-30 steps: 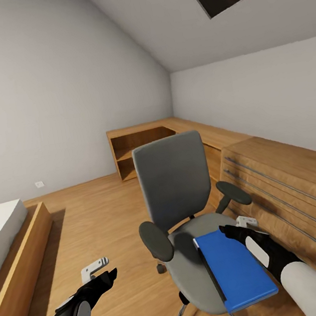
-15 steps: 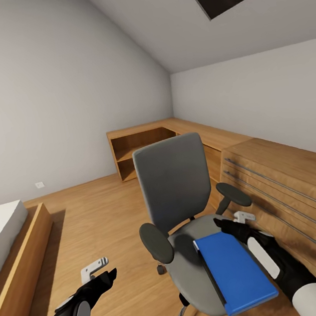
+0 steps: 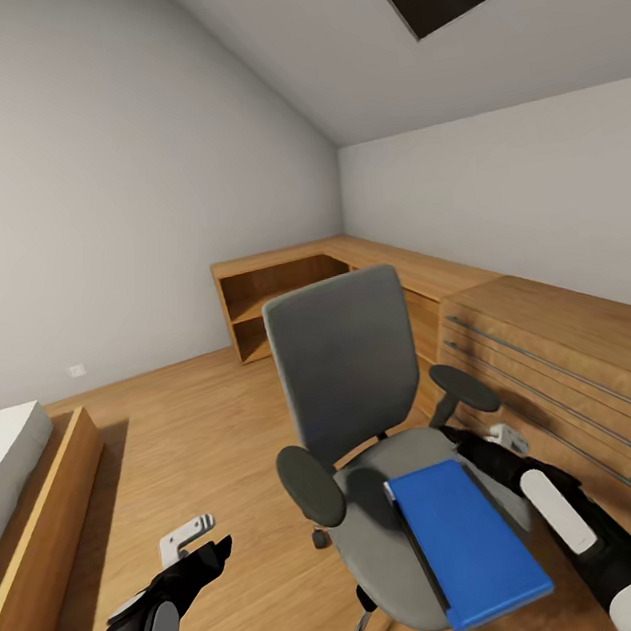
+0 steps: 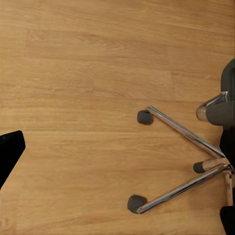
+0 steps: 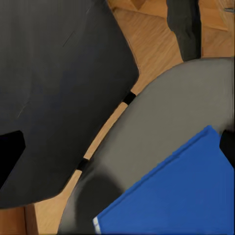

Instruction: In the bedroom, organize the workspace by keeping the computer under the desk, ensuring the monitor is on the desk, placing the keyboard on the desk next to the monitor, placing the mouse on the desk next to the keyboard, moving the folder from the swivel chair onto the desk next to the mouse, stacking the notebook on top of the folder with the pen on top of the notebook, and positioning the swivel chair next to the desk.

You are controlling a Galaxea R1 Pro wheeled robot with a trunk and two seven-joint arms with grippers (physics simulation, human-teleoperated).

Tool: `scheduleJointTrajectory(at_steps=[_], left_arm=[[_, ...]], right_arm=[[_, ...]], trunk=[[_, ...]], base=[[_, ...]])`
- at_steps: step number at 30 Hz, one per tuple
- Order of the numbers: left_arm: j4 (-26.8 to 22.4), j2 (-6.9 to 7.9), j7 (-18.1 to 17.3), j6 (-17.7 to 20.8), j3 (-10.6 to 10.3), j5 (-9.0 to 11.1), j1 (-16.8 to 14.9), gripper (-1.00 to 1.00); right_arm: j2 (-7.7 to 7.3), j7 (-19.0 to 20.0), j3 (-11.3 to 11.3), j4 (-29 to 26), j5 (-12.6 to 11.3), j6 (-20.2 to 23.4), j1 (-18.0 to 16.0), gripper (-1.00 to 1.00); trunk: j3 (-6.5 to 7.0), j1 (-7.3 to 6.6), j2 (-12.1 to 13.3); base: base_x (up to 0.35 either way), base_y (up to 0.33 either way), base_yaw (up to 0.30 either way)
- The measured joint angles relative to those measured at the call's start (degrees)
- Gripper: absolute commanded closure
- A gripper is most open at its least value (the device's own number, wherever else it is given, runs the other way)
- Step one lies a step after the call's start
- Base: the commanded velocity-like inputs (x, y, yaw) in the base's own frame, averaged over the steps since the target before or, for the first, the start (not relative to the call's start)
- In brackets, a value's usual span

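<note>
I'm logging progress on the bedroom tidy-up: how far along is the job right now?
Early on, and nothing looks finished. The folder lies on the chair seat, not lifted. In hand: the right gripper reaches beside the folder's far right edge, between it and the armrest; whether its jaws are open I can't tell. The left gripper hangs over bare floor. Left: moving the folder, then everything else at the desk.
</note>
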Motion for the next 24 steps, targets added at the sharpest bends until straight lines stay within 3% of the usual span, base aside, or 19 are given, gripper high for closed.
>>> scheduleJointTrajectory(at_steps=[4, 15, 20, 24], left_arm=[[-0.04, 0.02, -0.06, 0.03, 0.00, 0.06, -0.01, -1.00], [-0.14, 0.03, -0.16, -0.01, 0.64, 0.15, -0.01, -1.00], [-1.96, -0.05, -0.55, 0.30, 7.05, 0.32, 0.00, -1.00], [-4.75, -0.23, -0.56, 0.52, 9.70, 0.42, 0.00, -1.00]], right_arm=[[-0.54, 0.00, -0.36, 0.14, -1.42, 0.80, 0.01, -1.00], [-0.91, -0.01, -0.41, 0.23, -1.65, 0.92, 0.18, -1.00], [-0.92, -0.01, -0.42, 0.28, -1.65, 0.92, 0.19, -1.00], [-0.91, -0.01, -0.41, 0.31, -1.65, 0.92, 0.19, -1.00]], trunk=[[0.00, 0.02, 0.00], [0.00, 0.03, 0.00], [0.00, 0.03, 0.00], [0.00, 0.01, 0.00]], base=[[-0.101, 0.000, -0.240], [-0.314, 0.000, -0.267], [-0.318, 0.000, -0.269], [-0.160, 0.000, -0.254]])
